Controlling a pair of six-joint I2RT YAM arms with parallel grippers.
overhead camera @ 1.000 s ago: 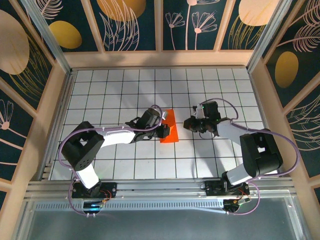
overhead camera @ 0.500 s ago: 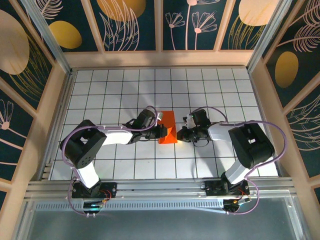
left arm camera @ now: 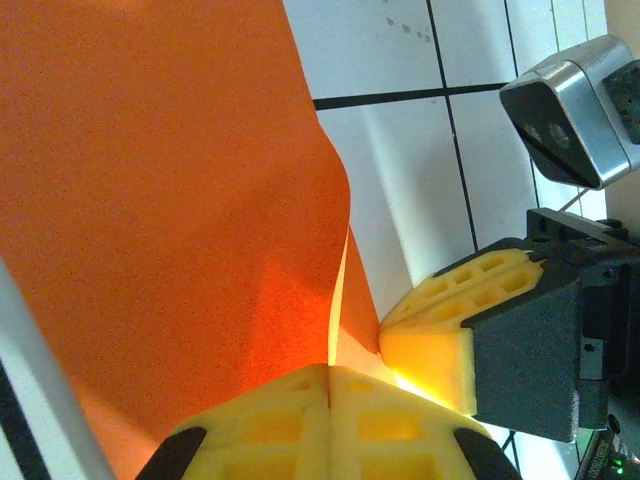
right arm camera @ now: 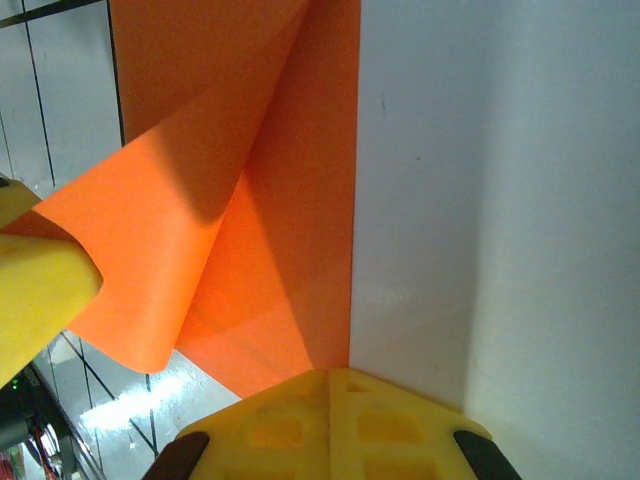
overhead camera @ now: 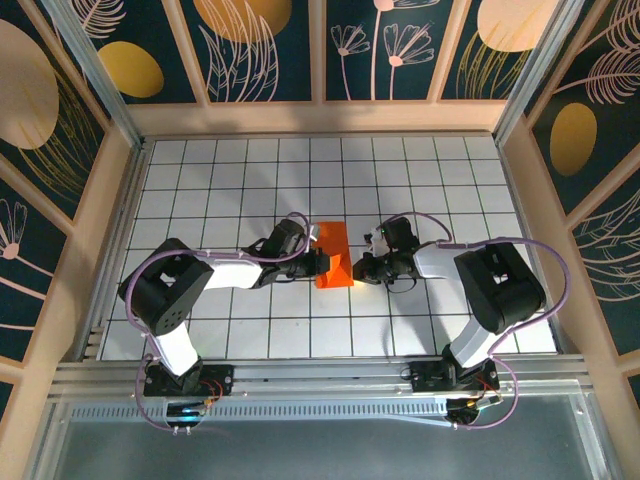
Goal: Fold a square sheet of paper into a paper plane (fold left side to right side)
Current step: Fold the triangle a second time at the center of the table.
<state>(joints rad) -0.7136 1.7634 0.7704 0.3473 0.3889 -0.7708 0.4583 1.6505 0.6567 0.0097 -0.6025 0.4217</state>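
A: Where's the square sheet of paper (overhead camera: 335, 256)?
B: On the table (overhead camera: 200, 200); left fingers (left arm camera: 270, 425) pinch its raised flap (closed tight). Right fingers (right arm camera: 290, 425), closed too and empty, touch its opposite edge.

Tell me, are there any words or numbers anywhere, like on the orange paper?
None: no word, number or sign can be read.
The paper is plain orange.
The table has only grid lines.
The walls have only plant drawings.
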